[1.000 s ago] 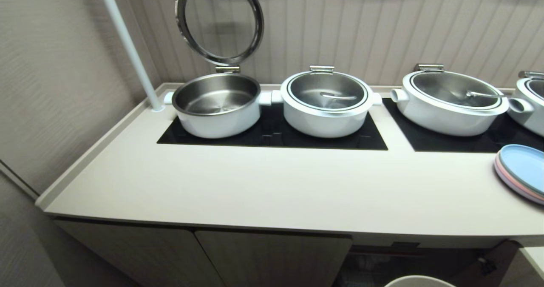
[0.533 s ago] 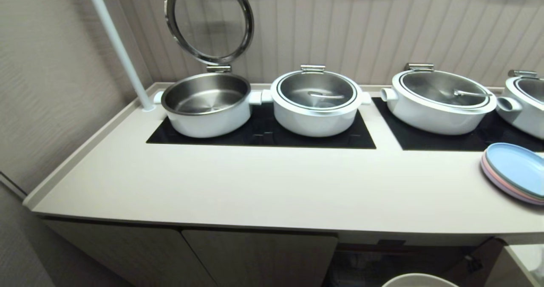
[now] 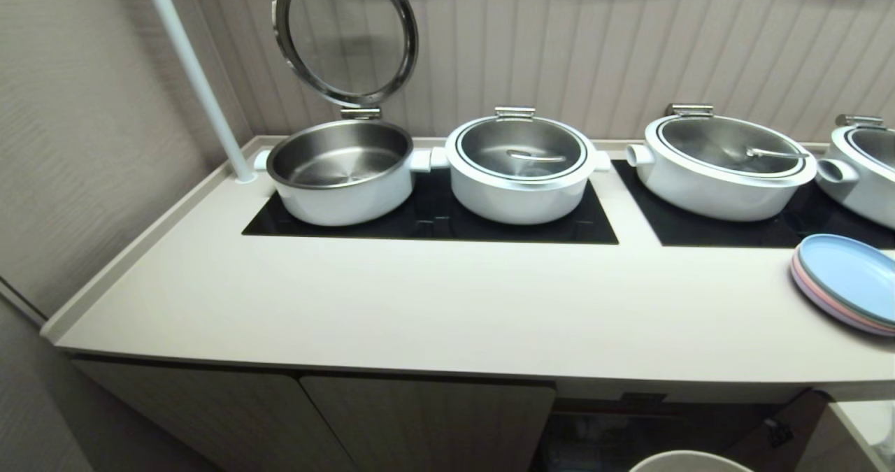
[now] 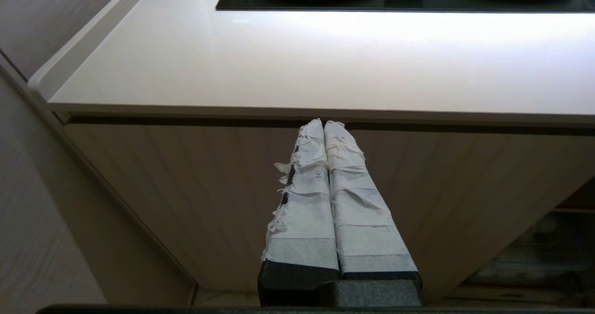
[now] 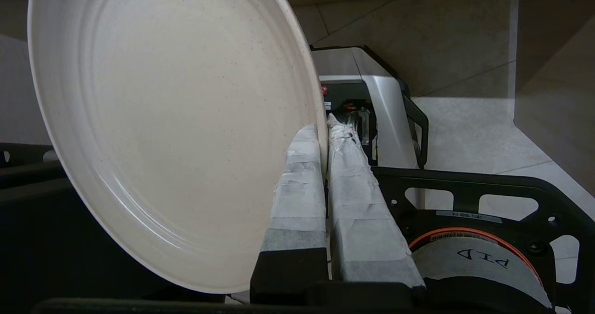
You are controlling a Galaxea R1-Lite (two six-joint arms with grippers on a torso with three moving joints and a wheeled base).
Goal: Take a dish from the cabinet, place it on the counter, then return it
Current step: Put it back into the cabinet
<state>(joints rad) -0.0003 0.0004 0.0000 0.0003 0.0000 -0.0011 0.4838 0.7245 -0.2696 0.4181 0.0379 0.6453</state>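
Note:
The dish [image 5: 176, 128], a plain cream-white plate, stands on edge in the right wrist view. My right gripper [image 5: 323, 127] is shut on its rim, low down over the robot's base and the floor. In the head view only an arc of the dish [image 3: 689, 461] shows at the bottom edge, in front of the cabinet's [image 3: 419, 423] open dark part. The counter [image 3: 447, 304] above it is bare in front. My left gripper [image 4: 324, 124] is shut and empty, pointing at the closed cabinet door [image 4: 209, 188] just under the counter's [image 4: 297, 58] edge.
Several white pots stand on black glass panels [image 3: 433, 224] at the back; the leftmost pot [image 3: 339, 171] has its glass lid [image 3: 346, 35] raised. A pastel plate stack [image 3: 849, 283] sits at the counter's right. A white pole [image 3: 192, 73] rises at the back left.
The whole head view shifted slightly to the left early on, so the camera moved, then held still. The dish's rim stays at the bottom edge.

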